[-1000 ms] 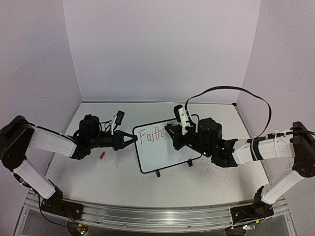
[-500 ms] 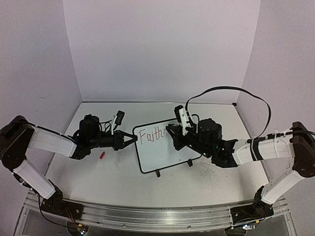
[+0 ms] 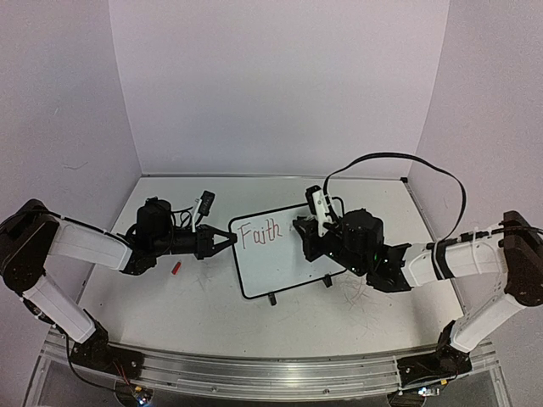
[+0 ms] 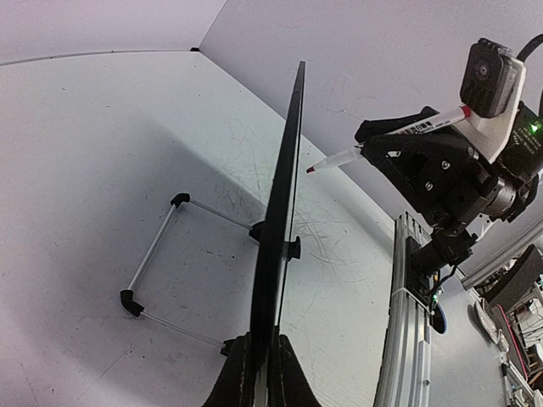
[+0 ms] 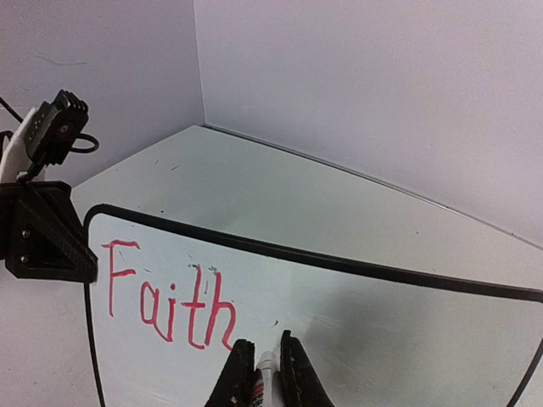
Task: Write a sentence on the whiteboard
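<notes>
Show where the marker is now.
Held in the right gripper, right of centre in the top view; the marker points at the whiteboard just right of the red word Faith.

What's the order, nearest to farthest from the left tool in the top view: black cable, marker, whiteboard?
1. whiteboard, its left edge clamped in the left tool.
2. marker, across the board, held in the right tool.
3. black cable, arching over the far right.

The scratched pale worktop [image 3: 204, 309] carries a whiteboard [image 3: 284, 267], propped on its black feet near the middle. A small red piece [image 3: 176, 268] lies to its left.
</notes>
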`<move>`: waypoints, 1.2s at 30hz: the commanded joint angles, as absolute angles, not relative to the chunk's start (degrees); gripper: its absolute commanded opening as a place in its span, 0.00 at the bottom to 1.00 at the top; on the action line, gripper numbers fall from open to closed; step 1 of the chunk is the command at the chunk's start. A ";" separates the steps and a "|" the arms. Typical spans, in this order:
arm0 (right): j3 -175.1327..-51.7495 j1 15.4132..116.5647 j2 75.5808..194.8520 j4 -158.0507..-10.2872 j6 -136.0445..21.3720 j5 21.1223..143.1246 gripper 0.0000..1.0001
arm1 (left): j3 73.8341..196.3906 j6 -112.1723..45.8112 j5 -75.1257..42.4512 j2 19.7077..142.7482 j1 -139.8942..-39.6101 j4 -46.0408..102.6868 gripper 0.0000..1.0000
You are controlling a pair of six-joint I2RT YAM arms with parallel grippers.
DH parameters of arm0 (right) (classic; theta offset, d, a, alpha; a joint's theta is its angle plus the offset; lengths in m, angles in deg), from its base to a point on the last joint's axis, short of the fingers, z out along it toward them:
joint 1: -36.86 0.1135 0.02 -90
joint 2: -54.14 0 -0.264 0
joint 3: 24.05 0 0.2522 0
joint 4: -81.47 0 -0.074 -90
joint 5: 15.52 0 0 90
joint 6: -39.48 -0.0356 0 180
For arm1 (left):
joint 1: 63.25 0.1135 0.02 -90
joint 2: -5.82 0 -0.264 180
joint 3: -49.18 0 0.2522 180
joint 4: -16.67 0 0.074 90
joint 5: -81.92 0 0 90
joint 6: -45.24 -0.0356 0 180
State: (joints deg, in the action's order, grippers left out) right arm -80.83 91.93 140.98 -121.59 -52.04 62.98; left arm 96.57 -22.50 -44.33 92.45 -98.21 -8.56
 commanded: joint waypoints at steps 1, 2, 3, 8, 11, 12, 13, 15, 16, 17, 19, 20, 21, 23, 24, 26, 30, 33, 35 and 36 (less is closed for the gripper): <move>-79.72 90.49 137.99 -124.90 -53.40 61.67 0.00 | 97.40 -23.84 -42.83 90.35 -98.18 -8.65 0.00; -79.57 90.11 137.71 -125.18 -53.86 62.20 0.00 | 97.40 -23.84 -42.88 90.33 -98.16 -8.61 0.00; -79.67 89.96 137.67 -125.26 -53.91 62.55 0.00 | 97.40 -23.84 -42.88 90.29 -98.16 -8.61 0.00; -80.93 89.86 138.33 -125.66 -53.23 64.86 0.00 | 97.48 -23.93 -43.00 90.35 -98.16 -8.54 0.00; -81.56 89.92 138.47 -126.23 -52.79 65.63 0.00 | 97.48 -23.93 -42.97 90.37 -98.19 -8.54 0.00; -81.88 89.91 138.65 -126.29 -52.65 66.35 0.00 | 97.48 -23.93 -42.97 90.37 -98.25 -8.52 0.00; -82.13 89.93 138.86 -126.39 -52.55 67.22 0.00 | 97.48 -23.93 -42.97 90.37 -98.25 -8.55 0.00; -82.42 89.93 139.40 -126.79 -52.94 68.13 0.00 | 97.55 -24.03 -42.97 90.37 -98.25 -8.51 0.00; -82.59 89.87 139.60 -126.95 -52.97 68.07 0.00 | 97.57 -24.02 -42.97 90.44 -98.24 -8.51 0.00; -82.71 89.89 139.76 -127.17 -53.03 67.76 0.00 | 97.57 -24.06 -42.97 90.46 -98.23 -8.51 0.00; -83.05 89.89 140.03 -127.63 -52.91 66.91 0.00 | 97.57 -24.10 -43.05 90.52 -98.24 -8.51 0.00; -83.34 89.89 140.24 -127.81 -52.87 66.40 0.00 | 97.57 -24.11 -43.06 90.55 -98.30 -8.51 0.00; -83.76 89.91 140.61 -127.84 -52.88 65.84 0.00 | 97.57 -24.13 -43.06 90.60 -98.35 -8.51 0.00; -84.76 89.89 141.55 -127.81 -52.90 64.83 0.00 | 97.57 -24.20 -43.10 90.64 -98.32 -8.52 0.00; -85.16 89.89 142.00 -127.78 -52.99 64.70 0.00 | 97.57 -24.19 -43.07 90.62 -98.32 -8.51 0.00; -85.85 89.90 142.71 -127.79 -53.21 65.25 0.00 | 97.56 -24.25 -43.04 90.46 -98.32 -8.49 0.00; -85.86 89.87 143.17 -127.68 -53.51 65.27 0.00 | 97.24 -24.28 -42.89 90.13 -98.36 -8.44 0.00; -85.40 89.93 142.93 -127.53 -53.67 64.30 0.00 | 97.13 -24.37 -42.84 89.95 -98.32 -8.34 0.00; -85.14 89.88 142.74 -127.19 -53.87 64.00 0.00 | 97.20 -24.44 -42.80 90.01 -98.32 -8.30 0.00; -85.05 89.87 142.74 -127.13 -53.98 63.88 0.00 | 97.30 -24.46 -42.82 90.07 -98.33 -8.28 0.00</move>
